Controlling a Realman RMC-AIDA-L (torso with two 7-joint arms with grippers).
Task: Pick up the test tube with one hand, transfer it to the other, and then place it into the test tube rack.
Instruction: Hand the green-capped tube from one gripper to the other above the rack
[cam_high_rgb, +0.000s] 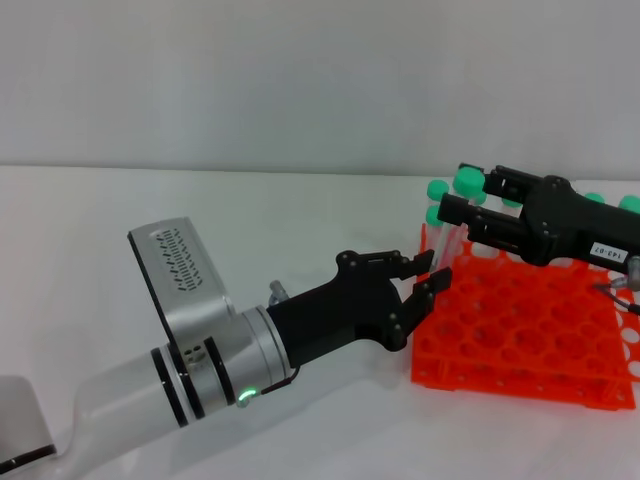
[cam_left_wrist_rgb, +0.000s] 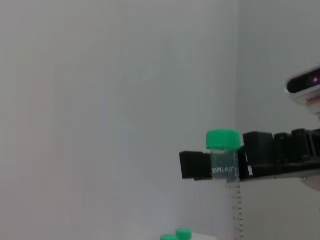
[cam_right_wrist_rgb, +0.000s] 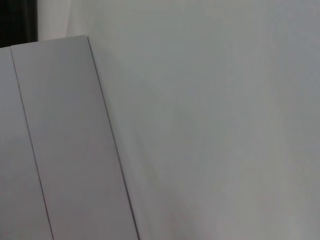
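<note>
Right gripper (cam_high_rgb: 462, 212) is closing around the tube (cam_high_rgb: 455, 215) just under its green cap, above the rack's (cam_high_rgb: 520, 330) near-left corner. Left gripper (cam_high_rgb: 428, 276) sits beside that corner, fingers closed on the tube's lower end. More capped tubes (cam_high_rgb: 436, 190) stand in the rack behind.
</note>
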